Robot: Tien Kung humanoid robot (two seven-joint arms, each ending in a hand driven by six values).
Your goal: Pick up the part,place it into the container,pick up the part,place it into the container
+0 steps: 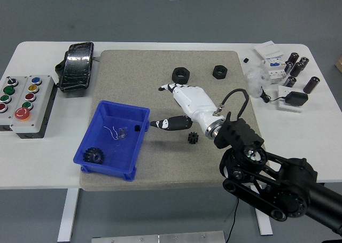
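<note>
The white table [43, 163] carries a beige mat [224, 115] over most of its middle. From five o'clock the black right arm [272, 181] reaches in over the mat, ending in the white right hand [184, 101], which hangs above the mat's centre with its fingers spread and relaxed, holding nothing, thumb pointing toward nine o'clock. At about eight o'clock on the mat sits the blue container [136, 147], and a black gear [95, 156] lies in its near-left corner; a small dark piece [137, 128] sits by the bin's right wall. Off the mat at nine o'clock stands the grey button box [45, 101], and at ten o'clock a black wrapped bundle [76, 65]. At two o'clock lies a clutter of dark cylinders [299, 69] and a white device [273, 59]. Toward twelve o'clock on the mat rest a larger black nut [181, 75] and a smaller black nut [219, 71], apart from each other. A small black gear [193, 138] lies on the mat just below the hand, near the wrist, not touched.
</note>
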